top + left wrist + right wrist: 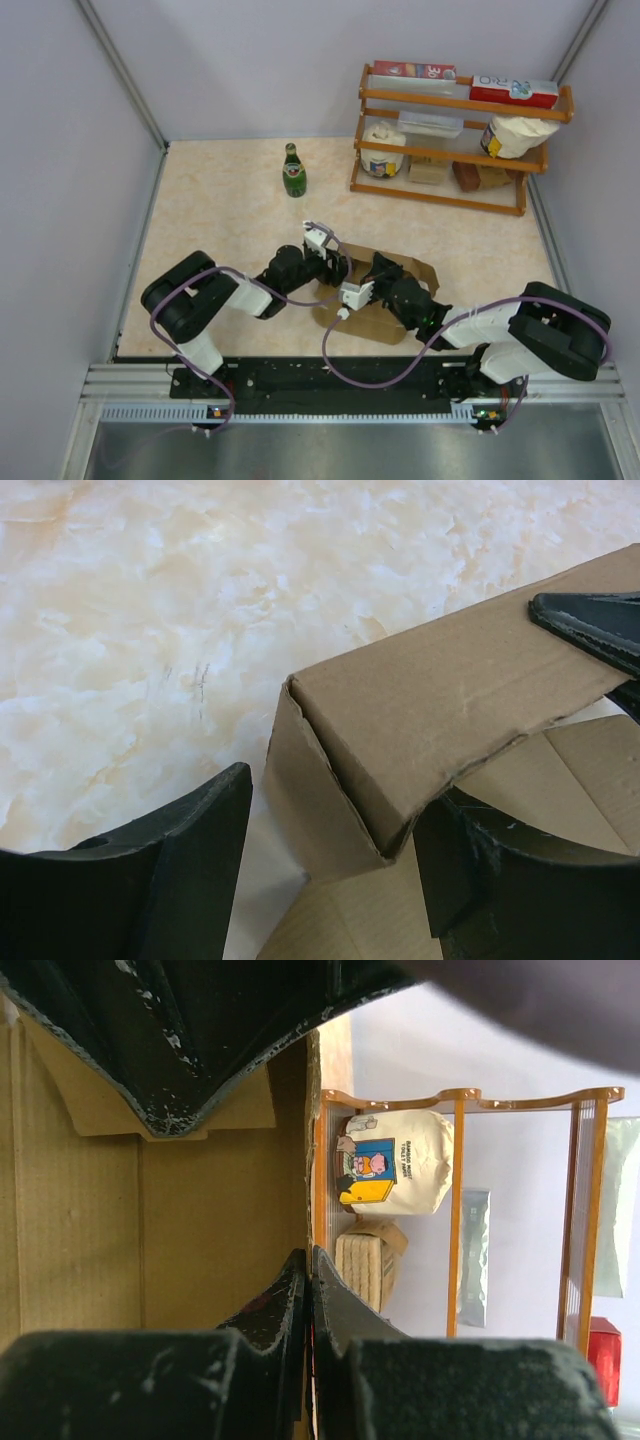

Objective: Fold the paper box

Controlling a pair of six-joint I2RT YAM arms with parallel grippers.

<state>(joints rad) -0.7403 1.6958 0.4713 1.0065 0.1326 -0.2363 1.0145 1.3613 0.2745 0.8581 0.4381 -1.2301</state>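
Evidently light, stiff yet creasable, the brown corrugated cardboard box (372, 322) at the worktop's (220, 200) near centre is pinched by one wall in the closed right gripper (308, 1272); a corner is straddled by the parted left gripper (340, 810).

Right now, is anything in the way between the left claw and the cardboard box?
No, nothing visible stands between them. The left gripper is open with a corner of the paper box between its fingers. The right gripper pinches the box's wall.

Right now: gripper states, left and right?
left gripper: open, fingers either side of a corner of the paper box.
right gripper: closed, pinching a wall of the paper box.
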